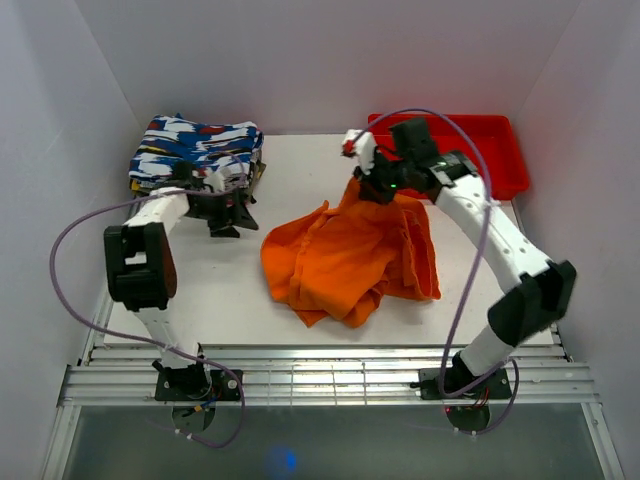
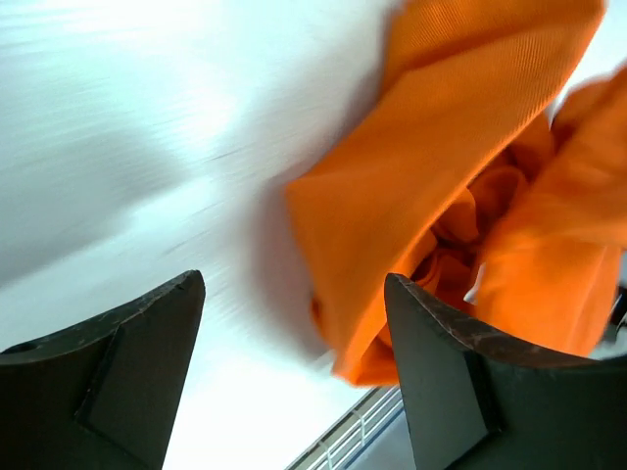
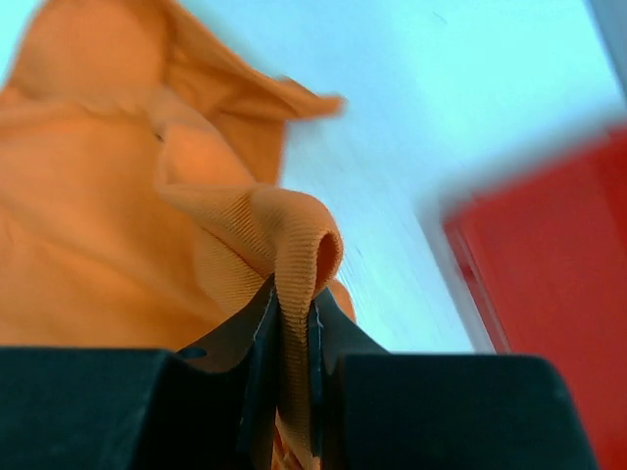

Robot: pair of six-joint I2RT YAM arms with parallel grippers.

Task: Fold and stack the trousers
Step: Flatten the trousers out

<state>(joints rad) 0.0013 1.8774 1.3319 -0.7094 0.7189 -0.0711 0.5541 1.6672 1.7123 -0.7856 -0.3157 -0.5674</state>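
Now the right tool [image 3: 292, 338] pinches a ribbed fold of the soft, floppy trousers [image 1: 345, 255], heaped on the bench [image 1: 215, 290] just below it, while the left tool [image 1: 228, 218] gapes empty nearby, so they're best grabbed at a hem or waistband

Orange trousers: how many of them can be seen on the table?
1. The trousers lie crumpled in the middle, a fold pinched in the right claw. The folded patterned pile at the far left could hide more.
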